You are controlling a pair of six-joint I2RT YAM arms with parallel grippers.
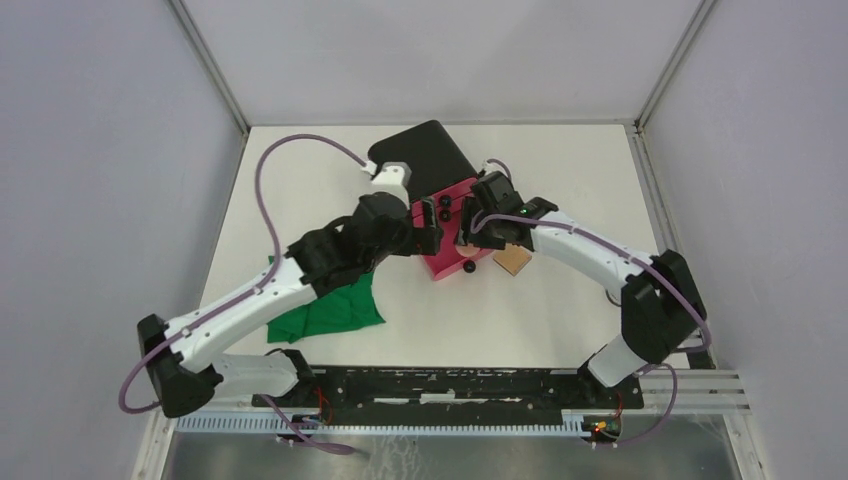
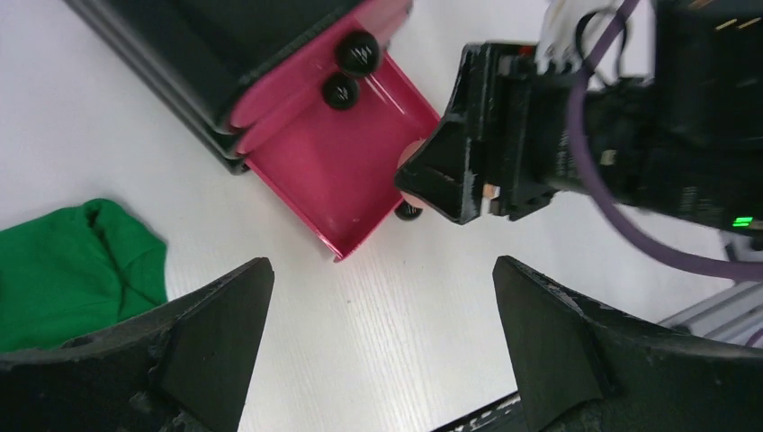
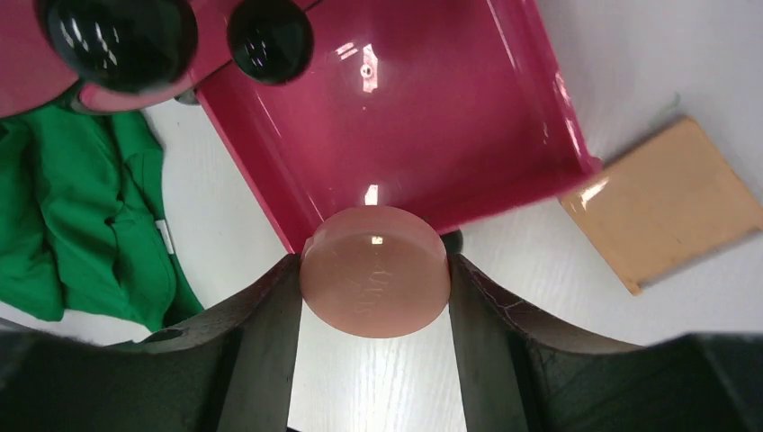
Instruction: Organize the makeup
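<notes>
My right gripper (image 3: 373, 283) is shut on the pink round compact (image 3: 375, 270) and holds it at the near lip of the pulled-out pink drawer (image 3: 396, 117) of the black box (image 1: 428, 160). The right gripper also shows in the top view (image 1: 465, 225) and in the left wrist view (image 2: 450, 175), over the drawer (image 2: 333, 171). The tan square pad (image 3: 661, 202) lies on the table right of the drawer; it shows in the top view (image 1: 512, 260). My left gripper (image 2: 382, 333) is open and empty high over the left edge of the drawer. The sponges and tube are out of view.
The green cloth (image 1: 330, 305) lies crumpled on the table left of the drawer, under my left arm; it also shows in the left wrist view (image 2: 72, 270) and the right wrist view (image 3: 90, 207). Black round knobs (image 3: 270, 40) sit on the drawer fronts. Grey walls enclose the table.
</notes>
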